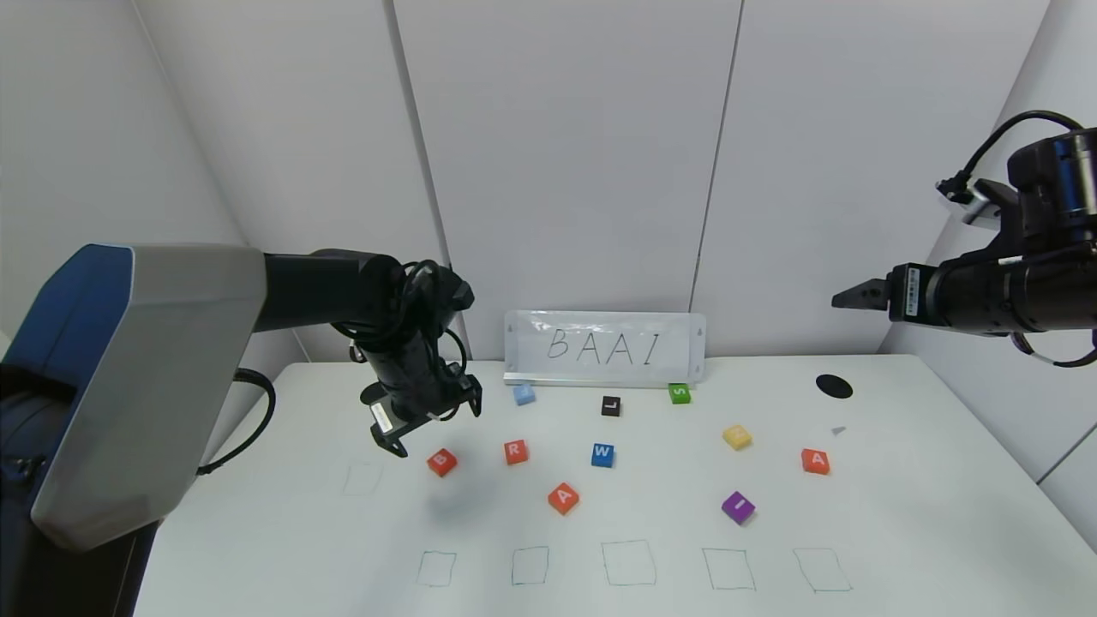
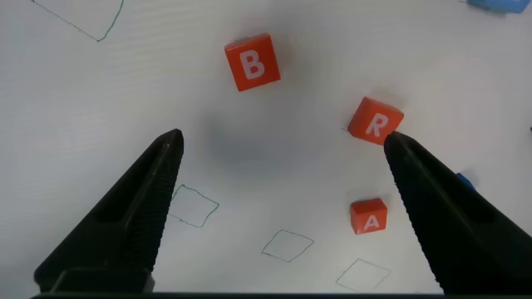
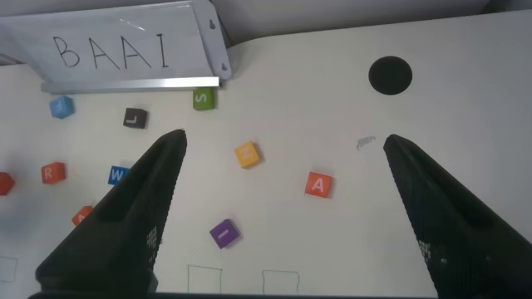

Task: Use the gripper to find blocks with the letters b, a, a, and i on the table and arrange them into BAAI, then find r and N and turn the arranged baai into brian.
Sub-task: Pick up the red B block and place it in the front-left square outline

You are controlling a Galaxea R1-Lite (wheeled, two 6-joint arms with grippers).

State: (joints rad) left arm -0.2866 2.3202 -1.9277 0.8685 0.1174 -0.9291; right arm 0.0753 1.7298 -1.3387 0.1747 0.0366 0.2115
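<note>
a: where's the left gripper (image 1: pixel 426 417) right now?

b: left of centre in the head view, hanging over the large white tabletop with pen-drawn squares (image 1: pixel 900 514), just up and left of the small orange-red square block with a white b (image 1: pixel 442 462). its black fingers stand wide apart with nothing between them. in the left wrist view the b block (image 2: pixel 252 61) sits beyond the fingertips, not between them.

a: so the risk is a bad descent?

b: i'd say so — the jaws aren't centred on the b block yet. coming down from here, one finger could land on top of it or push it sideways. the orange-red square block with a white r (image 1: pixel 516 452) lies near one fingertip in the wrist view, so a wide sweep might knock that too.

a: and the other letters?

b: one orange-red block with a white a (image 1: pixel 563 498) is low centre, a second a block (image 1: pixel 815 461) is at mid right, and the purple square block with a white i (image 1: pixel 738 507) is lower right of centre. the five drawn squares along the bottom hold nothing.

a: the right gripper (image 1: pixel 844 298)?

b: raised at the right edge, fingers spread, holding nothing — parked, i think. picking the r block for an a is another easy slip, as they share one colour.
</note>
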